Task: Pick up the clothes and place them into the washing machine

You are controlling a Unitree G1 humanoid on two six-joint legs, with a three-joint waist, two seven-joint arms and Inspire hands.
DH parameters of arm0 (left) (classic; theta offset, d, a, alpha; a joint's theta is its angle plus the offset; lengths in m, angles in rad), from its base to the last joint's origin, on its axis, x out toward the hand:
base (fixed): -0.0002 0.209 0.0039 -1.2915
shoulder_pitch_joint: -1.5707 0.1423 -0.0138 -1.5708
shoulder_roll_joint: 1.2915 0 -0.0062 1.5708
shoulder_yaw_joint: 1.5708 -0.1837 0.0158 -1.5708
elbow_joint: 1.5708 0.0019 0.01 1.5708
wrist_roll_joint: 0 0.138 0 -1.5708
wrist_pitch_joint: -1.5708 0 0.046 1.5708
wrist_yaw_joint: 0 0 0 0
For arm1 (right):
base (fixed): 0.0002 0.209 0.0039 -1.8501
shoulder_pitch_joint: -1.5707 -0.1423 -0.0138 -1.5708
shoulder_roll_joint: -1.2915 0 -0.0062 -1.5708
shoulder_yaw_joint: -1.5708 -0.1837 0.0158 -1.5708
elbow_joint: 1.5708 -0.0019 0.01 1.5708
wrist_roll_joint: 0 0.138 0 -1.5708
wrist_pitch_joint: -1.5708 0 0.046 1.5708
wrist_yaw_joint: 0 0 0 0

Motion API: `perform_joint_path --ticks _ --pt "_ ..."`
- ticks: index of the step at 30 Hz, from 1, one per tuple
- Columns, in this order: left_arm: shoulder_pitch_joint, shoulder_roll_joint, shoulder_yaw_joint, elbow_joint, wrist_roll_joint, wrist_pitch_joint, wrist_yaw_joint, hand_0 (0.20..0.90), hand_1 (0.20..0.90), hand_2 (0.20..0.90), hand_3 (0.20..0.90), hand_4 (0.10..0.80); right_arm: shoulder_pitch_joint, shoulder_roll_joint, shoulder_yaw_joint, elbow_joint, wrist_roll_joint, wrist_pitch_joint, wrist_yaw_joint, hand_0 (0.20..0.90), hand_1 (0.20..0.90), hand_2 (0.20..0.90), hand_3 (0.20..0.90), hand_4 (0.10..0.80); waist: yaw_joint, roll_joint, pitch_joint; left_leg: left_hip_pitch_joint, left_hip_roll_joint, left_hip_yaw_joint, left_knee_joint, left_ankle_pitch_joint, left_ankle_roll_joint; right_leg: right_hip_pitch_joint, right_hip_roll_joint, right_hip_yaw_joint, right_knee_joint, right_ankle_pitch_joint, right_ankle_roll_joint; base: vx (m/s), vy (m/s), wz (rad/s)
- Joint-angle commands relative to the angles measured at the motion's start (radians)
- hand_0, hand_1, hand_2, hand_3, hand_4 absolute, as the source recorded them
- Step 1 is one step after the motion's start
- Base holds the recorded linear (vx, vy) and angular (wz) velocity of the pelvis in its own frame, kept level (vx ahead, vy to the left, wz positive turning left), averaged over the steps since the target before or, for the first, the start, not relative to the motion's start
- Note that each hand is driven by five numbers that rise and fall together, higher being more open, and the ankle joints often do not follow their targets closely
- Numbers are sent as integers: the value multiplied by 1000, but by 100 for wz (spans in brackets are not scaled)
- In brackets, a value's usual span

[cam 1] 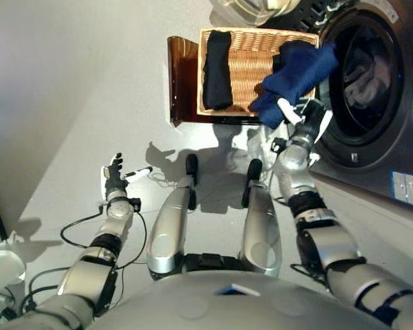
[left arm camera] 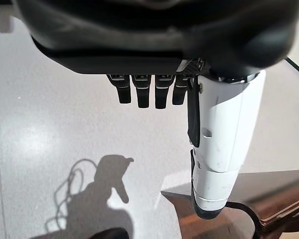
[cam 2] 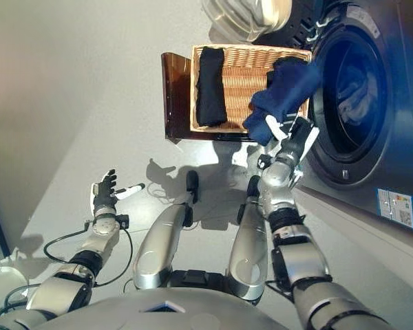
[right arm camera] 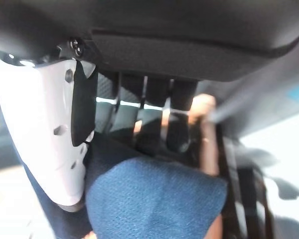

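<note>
The right hand (cam 1: 304,122) gripped a navy blue garment (cam 1: 296,75), lifted between the wicker basket (cam 1: 251,69) and the washing machine's (cam 1: 382,103) open drum. The left hand (cam 1: 115,175) hung relaxed, fingers straight, holding nothing. 2 black garments (cam 1: 217,69) lay in the basket.

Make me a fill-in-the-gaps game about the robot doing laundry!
1. The right hand is holding up a cloth that is dark ____ in colour.
2. The black garments lie inside the wicker ____.
3. The washing machine door opening is on the robot's ____ side.
4. The left hand hangs over the floor and holds ____.

Missing words: blue; basket; right; nothing
</note>
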Motion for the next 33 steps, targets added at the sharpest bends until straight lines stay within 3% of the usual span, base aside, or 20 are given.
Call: perform_joint_path --ticks 1,7,16,22,27,33 --pt "44 16 -4 23 8 -21 41 900 900 900 900 800 -13 13 -59 -122 216 -240 35 200 200 200 200 300 -6 46 -95 -63 -51 -8 69 -64 -30 -1 50 25 -65 32 -19 -37 15 -5" --pt "24 9 -28 9 -22 -21 56 900 900 900 900 800 -56 64 -128 -148 411 -349 36 200 200 200 200 300 -7 60 -76 -161 -48 -4 177 -94 -37 -83 60 26 25 -5 -31 -67 -17 2" --pt "33 4 -44 -26 -52 -28 56 900 900 900 900 800 -159 41 -225 -142 459 -417 -25 200 200 200 200 300 -3 78 -67 -290 -13 4 419 -228 -48 -224 79 23 246 -114 -39 1 -19 1" --pt "29 19 -38 -35 -62 -36 59 900 900 900 900 800 -264 -73 -270 -82 428 -400 -76 200 200 200 200 300 -1 89 -48 -361 1 10 568 -298 -38 -294 87 15 357 -164 -42 -34 -30 -10" --pt "44 26 -46 -43 -68 -46 42 900 900 900 900 800 -345 -181 -308 -30 434 -387 -109 200 200 200 200 300 4 111 -64 -368 0 2 566 -302 -41 -306 88 7 368 -181 -43 5 -44 1" --pt "51 37 -64 -50 -87 -60 20 900 900 900 900 800 -508 -398 -289 110 473 -325 -101 200 200 200 200 300 34 141 -85 -354 -3 1 523 -279 -51 -305 85 7 351 -181 -45 -12 -31 4"
